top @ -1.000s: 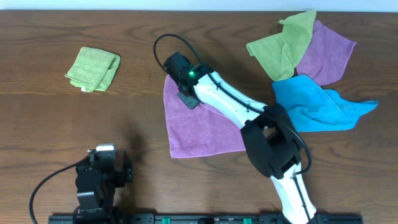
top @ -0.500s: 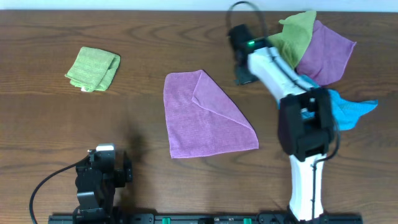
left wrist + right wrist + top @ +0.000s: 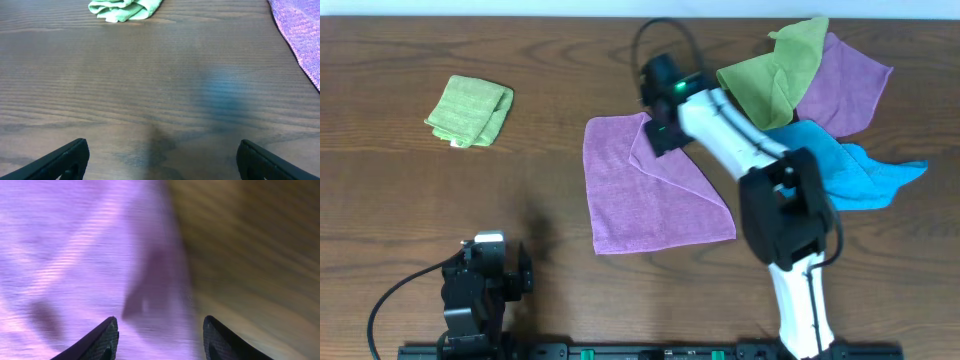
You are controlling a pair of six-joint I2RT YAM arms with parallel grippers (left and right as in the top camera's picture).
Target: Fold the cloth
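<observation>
The right arm (image 3: 720,130) holds its jaws half open and empty straight above the far corner of the flat purple cloth (image 3: 640,200). The cloth's edge runs lengthwise between them, with cloth under the left finger and bare surface (image 3: 250,240) under the right. The left jaws, also open and empty, sit well apart, so the right is much nearer. I count five cloths: this one, a folded green cloth (image 3: 470,110), and off beside the right jaws a heap of loose green cloth (image 3: 770,75), second purple cloth (image 3: 845,85) and blue cloth (image 3: 830,165)

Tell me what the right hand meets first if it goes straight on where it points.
Likely the flat purple microfibre cloth: the open right hand points at its edge, though the gap is unclear.
</observation>
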